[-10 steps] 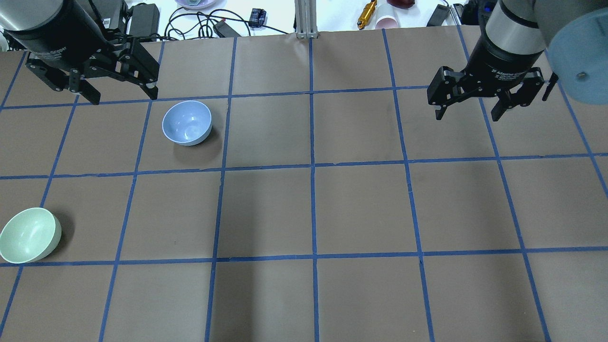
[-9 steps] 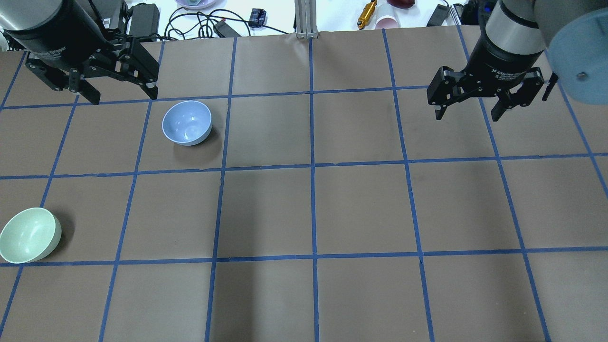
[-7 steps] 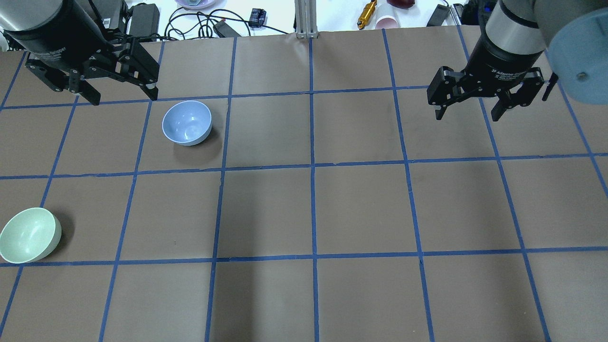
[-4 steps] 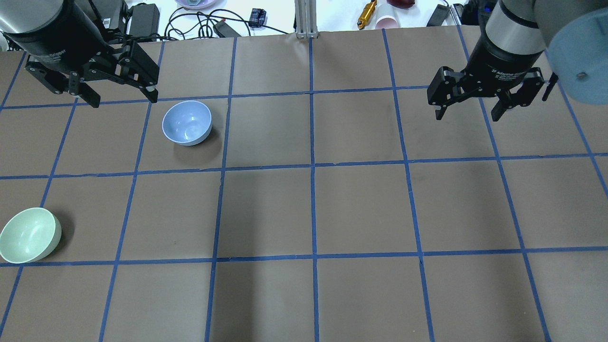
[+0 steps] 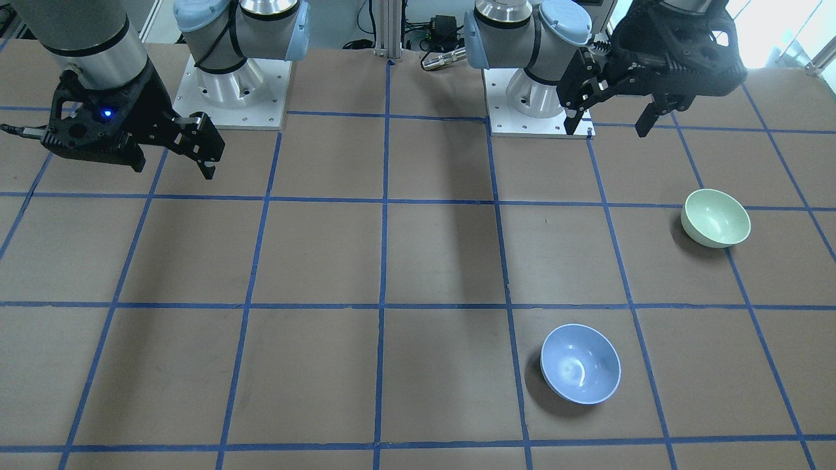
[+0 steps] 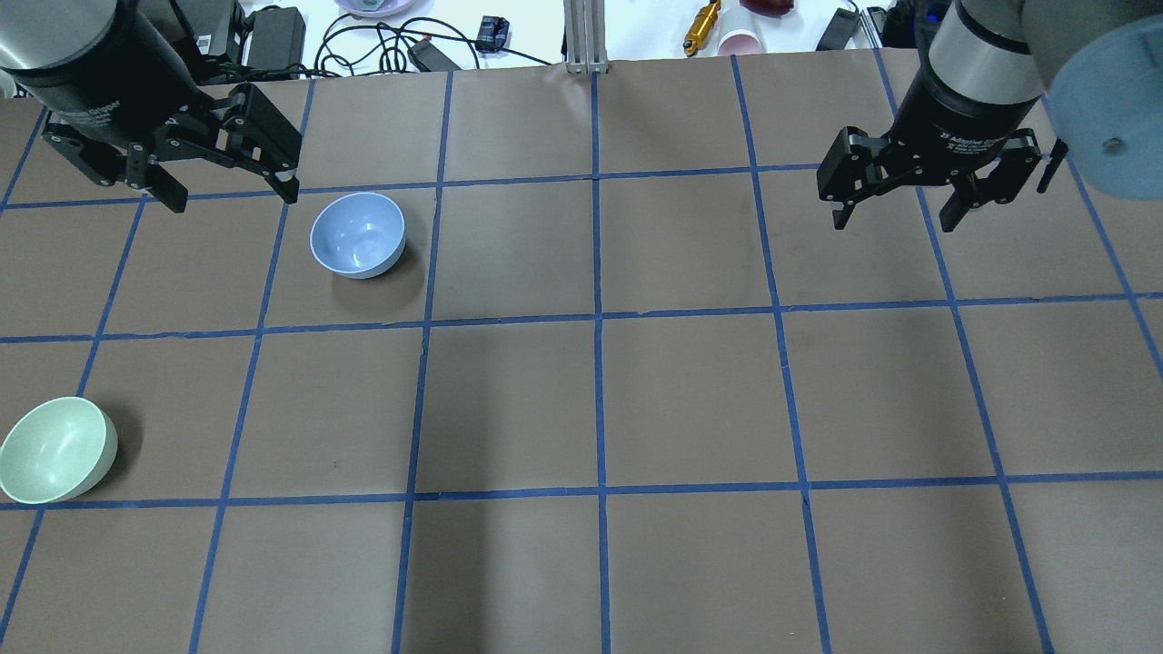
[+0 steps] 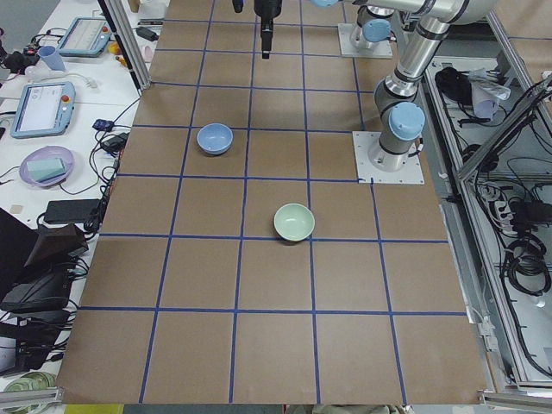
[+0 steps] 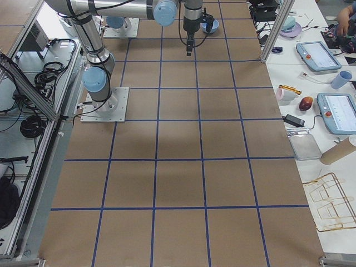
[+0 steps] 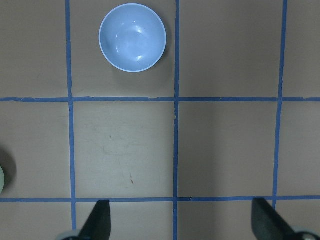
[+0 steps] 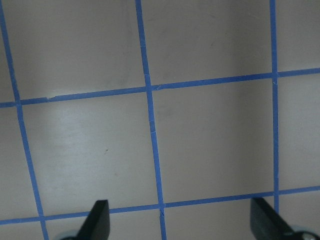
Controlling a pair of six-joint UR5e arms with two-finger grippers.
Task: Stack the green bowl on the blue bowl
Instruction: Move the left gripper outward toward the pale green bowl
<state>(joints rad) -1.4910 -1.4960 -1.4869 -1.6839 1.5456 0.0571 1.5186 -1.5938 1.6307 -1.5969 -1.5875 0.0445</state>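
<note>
left gripper, overhead view: jaws spread wide, empty, raised over the table, touching nothing. blue bowl upright, toward the far left. green bowl upright at the near left edge, well apart from the blue one. right gripper: spread, empty, well apart from both bowls.

front-facing view: both bowls mouth up; green sits nearer the robot's base than blue.

left side view: bowls in different taped squares, not touching.

left wrist view: fingertips spread at the lower edge; blue bowl ahead, green only a sliver at the left border.

step judged: reach for the green bowl, not yet begun.

handling note: come down on the rim with one finger inside and one outside. pinch the wall firmly, as the glossy surface will likely slip. lift straight, carry level, centre over the blue bowl, lower until nested, then release.
</note>
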